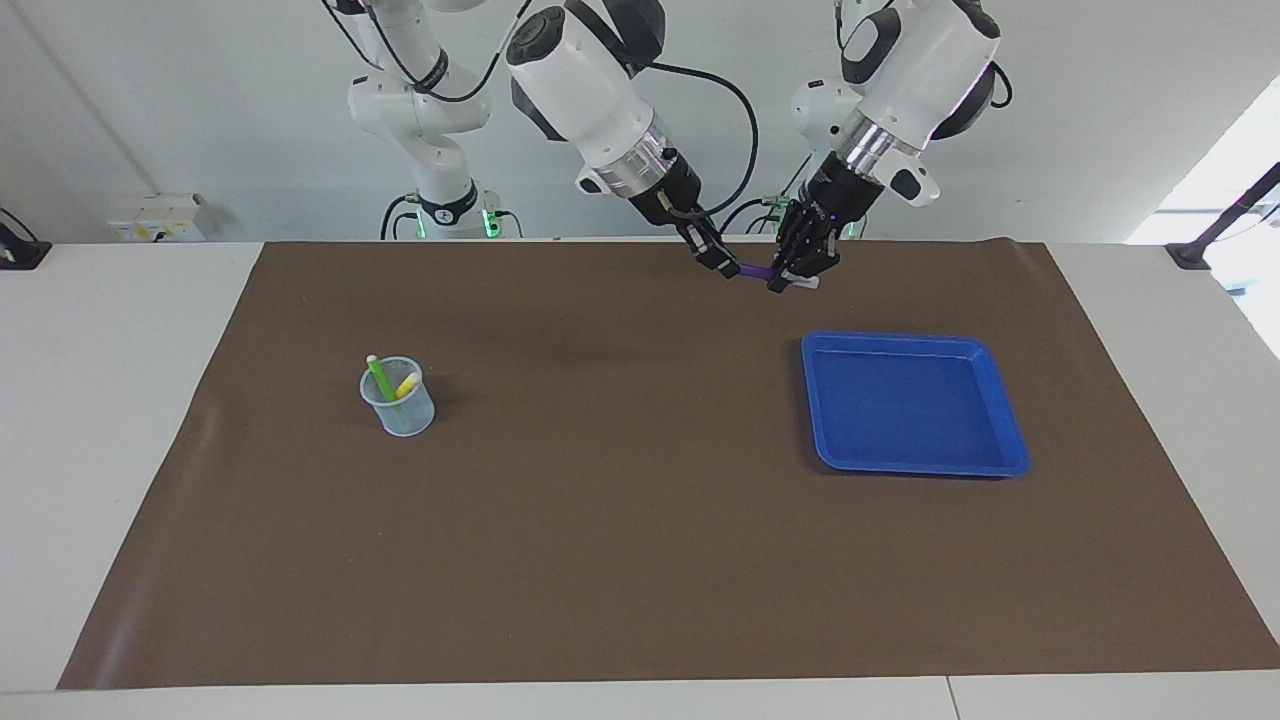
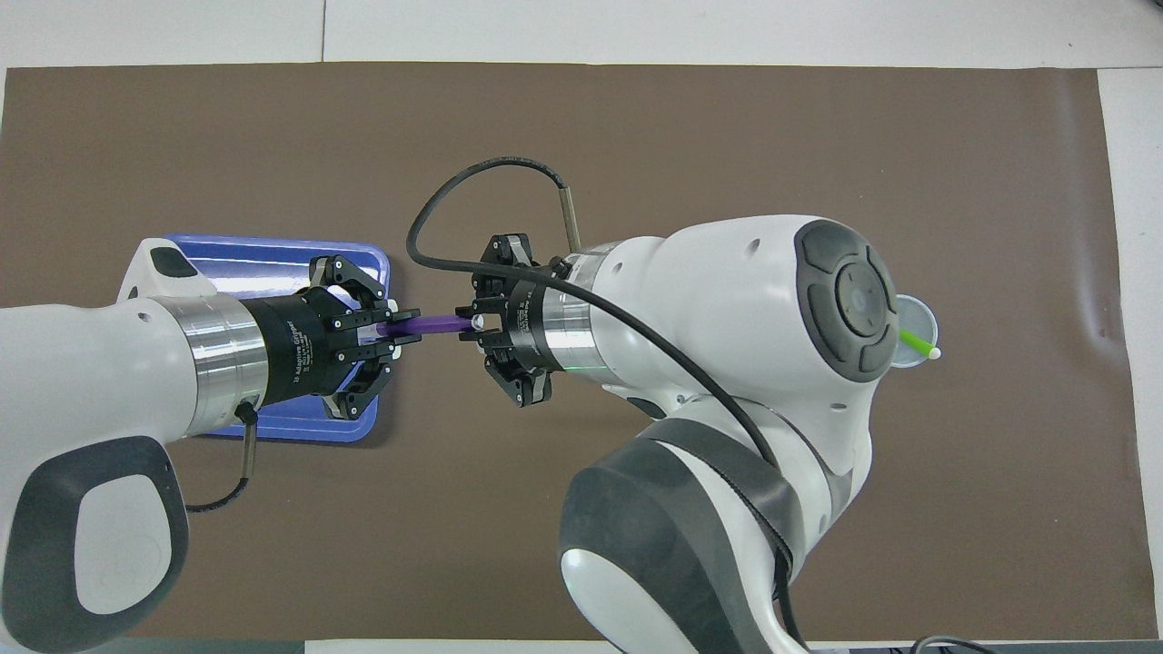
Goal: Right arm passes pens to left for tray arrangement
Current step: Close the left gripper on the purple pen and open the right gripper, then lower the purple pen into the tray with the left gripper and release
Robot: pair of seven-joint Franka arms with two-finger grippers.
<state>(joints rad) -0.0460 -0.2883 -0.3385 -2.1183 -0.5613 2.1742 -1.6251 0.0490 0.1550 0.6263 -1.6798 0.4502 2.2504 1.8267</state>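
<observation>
Two white robot arms meet in the air above a brown mat [image 1: 620, 520] that covers a white table [image 1: 110, 420]. Between them a purple pen [image 1: 757, 271] hangs level, and each arm grips one end of it.

The right gripper [image 1: 722, 266] comes from the arm with a loose black cable [image 2: 472, 182] at its wrist. Its jaws are pressed together on one end of the purple pen. The left gripper [image 1: 790, 280] faces it from the pen's other end, and its jaws too are pinched on the pen, with the pen's pale tip sticking out just past them. In the overhead view the purple pen [image 2: 434, 322] runs straight from the left gripper [image 2: 400, 327] to the right gripper [image 2: 474, 323], and only the short middle stretch between the two sets of jaws shows.

Both grippers hang over bare mat about midway between its front and back edges. A shallow square blue tray [image 1: 1000, 420] lies on the mat below the left gripper's jaws and off to their left, with nothing in it.

Well away from both sets of jaws, toward the right arm's end of the table, a small translucent cup [image 1: 398, 405] stands on the mat. A green pen [image 1: 379, 378] and a yellow pen [image 1: 407, 385] lean inside it, pale tips up.
</observation>
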